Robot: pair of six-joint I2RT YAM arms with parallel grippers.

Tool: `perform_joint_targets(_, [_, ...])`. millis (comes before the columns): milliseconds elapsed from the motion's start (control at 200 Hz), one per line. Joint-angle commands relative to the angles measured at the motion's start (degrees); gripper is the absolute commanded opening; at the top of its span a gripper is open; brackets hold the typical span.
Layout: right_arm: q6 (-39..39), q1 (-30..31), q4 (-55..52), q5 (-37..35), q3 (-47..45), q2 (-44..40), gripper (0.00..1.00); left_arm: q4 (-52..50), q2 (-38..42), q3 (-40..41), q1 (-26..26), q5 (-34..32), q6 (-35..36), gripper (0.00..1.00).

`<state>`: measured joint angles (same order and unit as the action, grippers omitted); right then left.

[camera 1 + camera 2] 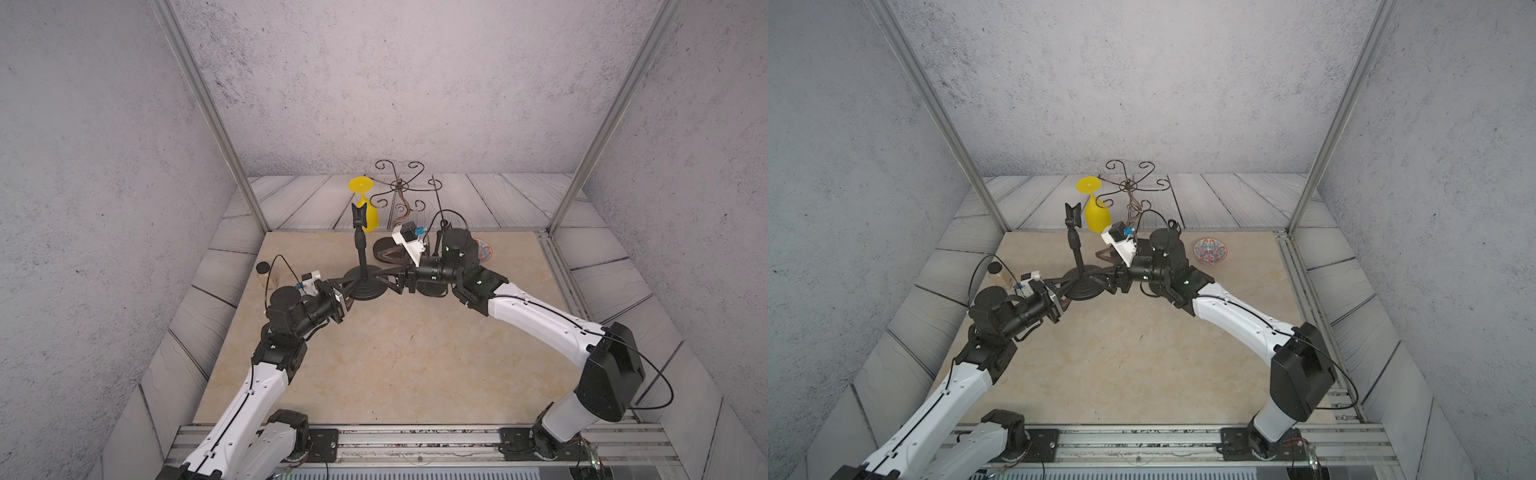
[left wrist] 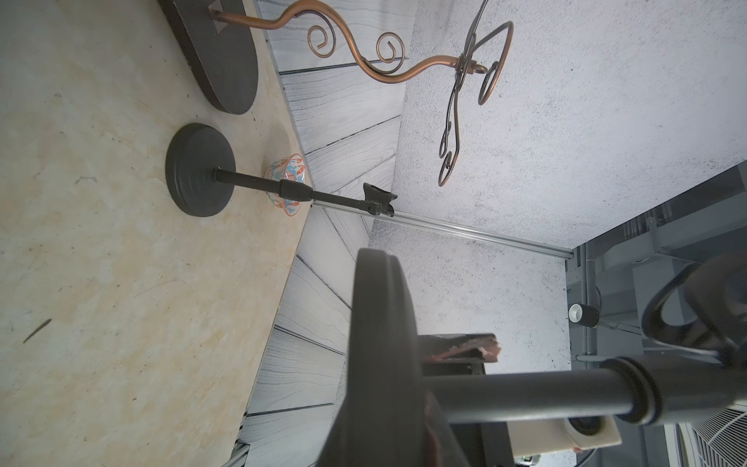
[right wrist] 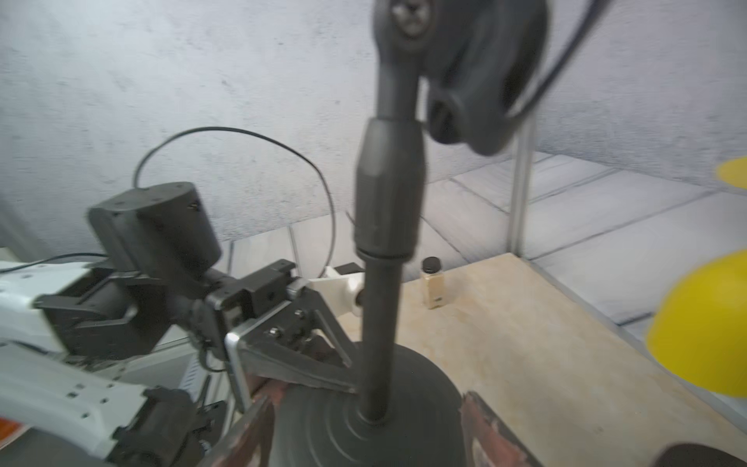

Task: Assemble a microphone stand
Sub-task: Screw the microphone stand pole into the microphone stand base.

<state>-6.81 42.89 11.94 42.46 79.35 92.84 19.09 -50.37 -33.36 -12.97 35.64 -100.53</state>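
The black microphone stand is held upright above the table in both top views: round base (image 1: 365, 290), pole (image 1: 360, 253), clip (image 1: 358, 216) on top. My left gripper (image 1: 348, 289) comes in high from the left and is shut on the pole. In the right wrist view its fingers are at the pole just above the base (image 3: 323, 436). My right gripper (image 1: 384, 280) reaches in from the right, open. Its reddish fingers (image 3: 485, 416) straddle the base; whether they touch it is blurred.
At the back stand an upturned yellow goblet (image 1: 368, 208) and a copper scroll rack (image 1: 399, 187) on a dark oval foot (image 1: 384, 254). A patterned bowl (image 1: 1210, 251) sits back right and a small jar (image 1: 263, 272) left. Another small black stand (image 2: 200, 170) shows in the left wrist view.
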Motion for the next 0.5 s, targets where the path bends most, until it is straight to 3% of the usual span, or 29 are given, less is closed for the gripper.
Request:
perform_joint_targets(0, [3.4,0.1,-5.6,10.5,3.6,4.0,0.69,5.5,1.4,-2.3,-0.1,0.8,0.2,0.0])
perform_joint_targets(305, [-0.1,-0.1,-1.9,8.3,8.8,11.3,0.51,5.6,1.6,-2.4,-0.1,1.0,0.1,0.0])
perform_joint_targets(495, [-3.8,0.2,0.4,5.6,8.2,11.3,0.17,5.7,1.7,-2.6,-0.1,0.9,0.1,0.0])
